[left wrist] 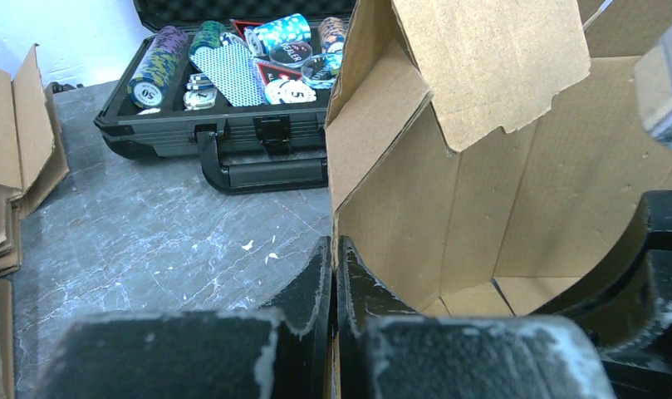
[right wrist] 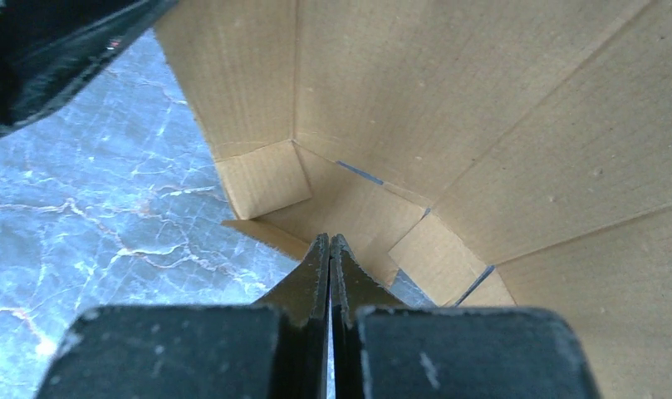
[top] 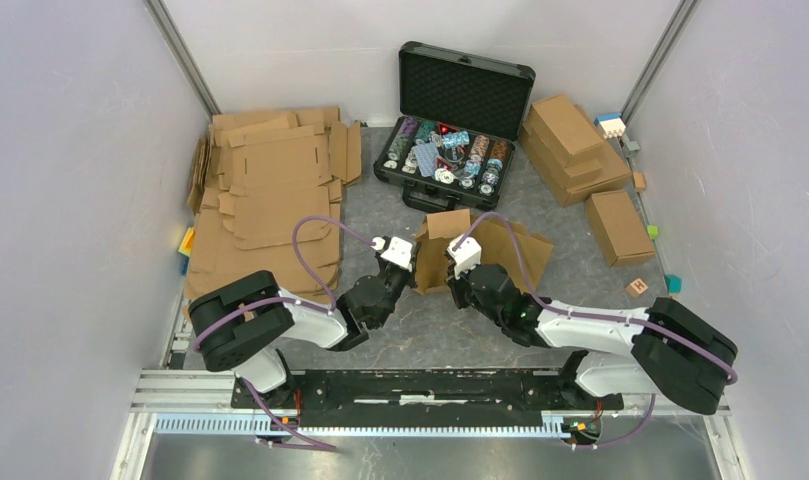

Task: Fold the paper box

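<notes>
From above, the paper box [top: 505,250] sits half-formed at the middle of the table, near of the open black chip case [top: 460,130] and right of the stack of flat cardboard sheets [top: 270,190]. Its long axis runs roughly left to right, and one flap stands up at its far left corner. The left gripper [top: 412,272] meets the box's left end. The right gripper [top: 453,282] lies at its near edge, so both arms are about equally close.

In the left wrist view, the left fingers are pressed together. The raised left wall of the box [left wrist: 382,166] comes down right at their tips, and the rest of the box spreads to the right and far of them. Whether a sliver of cardboard is nipped between them cannot be told.

In the right wrist view, the right fingers are closed on nothing, tips just above a small inner tab. The box interior [right wrist: 482,125] opens far and right of them, so I judge the walls must next be pushed up from inside.
</notes>
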Tool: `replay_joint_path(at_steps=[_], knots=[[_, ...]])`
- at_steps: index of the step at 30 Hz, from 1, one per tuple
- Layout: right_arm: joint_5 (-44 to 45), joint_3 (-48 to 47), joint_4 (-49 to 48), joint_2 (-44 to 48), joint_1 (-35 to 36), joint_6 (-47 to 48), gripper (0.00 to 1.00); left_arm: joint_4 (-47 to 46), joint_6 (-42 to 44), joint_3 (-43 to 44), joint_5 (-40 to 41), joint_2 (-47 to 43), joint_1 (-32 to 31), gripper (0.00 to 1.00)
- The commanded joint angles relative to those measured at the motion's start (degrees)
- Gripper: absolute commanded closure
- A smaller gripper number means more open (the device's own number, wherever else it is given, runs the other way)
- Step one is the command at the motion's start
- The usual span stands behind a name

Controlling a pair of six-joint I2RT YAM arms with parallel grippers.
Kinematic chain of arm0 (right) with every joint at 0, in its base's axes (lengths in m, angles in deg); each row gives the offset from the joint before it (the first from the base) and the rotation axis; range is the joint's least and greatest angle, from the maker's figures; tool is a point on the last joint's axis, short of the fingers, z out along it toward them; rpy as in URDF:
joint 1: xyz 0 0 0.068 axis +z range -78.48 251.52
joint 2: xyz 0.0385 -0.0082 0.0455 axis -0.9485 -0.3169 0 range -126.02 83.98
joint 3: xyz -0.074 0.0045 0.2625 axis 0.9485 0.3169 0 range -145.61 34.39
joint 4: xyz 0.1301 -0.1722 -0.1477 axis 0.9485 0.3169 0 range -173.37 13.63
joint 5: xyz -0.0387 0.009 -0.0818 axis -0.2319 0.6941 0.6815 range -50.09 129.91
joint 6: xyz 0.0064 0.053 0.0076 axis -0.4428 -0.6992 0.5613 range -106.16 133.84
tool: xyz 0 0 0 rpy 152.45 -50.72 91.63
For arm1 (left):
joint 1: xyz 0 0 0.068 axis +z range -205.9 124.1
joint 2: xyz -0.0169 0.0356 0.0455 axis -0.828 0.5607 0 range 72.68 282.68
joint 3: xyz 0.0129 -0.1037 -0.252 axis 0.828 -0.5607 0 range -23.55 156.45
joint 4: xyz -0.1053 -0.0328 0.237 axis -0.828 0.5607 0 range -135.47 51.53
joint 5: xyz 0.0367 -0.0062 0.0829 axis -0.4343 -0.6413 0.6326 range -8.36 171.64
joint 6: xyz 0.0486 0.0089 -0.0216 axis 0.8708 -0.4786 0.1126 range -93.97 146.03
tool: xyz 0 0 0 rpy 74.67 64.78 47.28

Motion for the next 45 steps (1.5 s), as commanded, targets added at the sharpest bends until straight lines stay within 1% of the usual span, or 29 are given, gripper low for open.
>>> replay_joint_path(at_steps=[1, 6, 12, 21, 26, 30, 38, 41, 45], knots=[[-0.7, 0.6, 1.7, 2.9, 1.1, -1.4, 1.00, -2.0, 0.3, 0.0, 0.3, 0.1, -0.8, 0.97], [-0.9, 1.2, 2.1, 3.3, 1.8, -1.9, 1.00, -2.0, -0.9, 0.9, 2.7, 1.3, -1.7, 0.95], [-0.9, 2.0, 2.6, 2.7, 2.9, -2.8, 1.00, -3.0, 1.5, 2.1, 6.6, 3.0, -3.5, 0.93], [-0.6, 4.2, 2.7, 4.6, 4.9, -4.7, 1.00, -3.5, 2.3, 2.3, 7.1, 3.7, -3.8, 0.93], [-0.3, 3.2, 3.0, 4.0, 5.9, -5.1, 1.00, -3.4, 2.4, 2.6, 8.0, 3.8, -4.1, 0.92], [1.4, 0.8, 5.1, 3.7, 6.0, -5.5, 1.00, -3.8, 3.7, 3.9, 11.1, 5.2, -5.5, 0.91], [4.3, -1.2, 9.2, 4.6, 6.0, -6.5, 1.00, -5.8, 5.6, 4.4, 12.0, 7.4, -6.2, 0.91], [4.2, 0.4, 11.1, 4.1, 6.0, -7.7, 1.00, -5.7, 5.1, 4.5, 11.9, 7.6, -6.2, 0.91], [2.5, 6.2, 7.8, 6.1, 6.0, -10.1, 1.00, -4.3, 3.4, 4.8, 12.4, 7.4, -6.2, 0.91]])
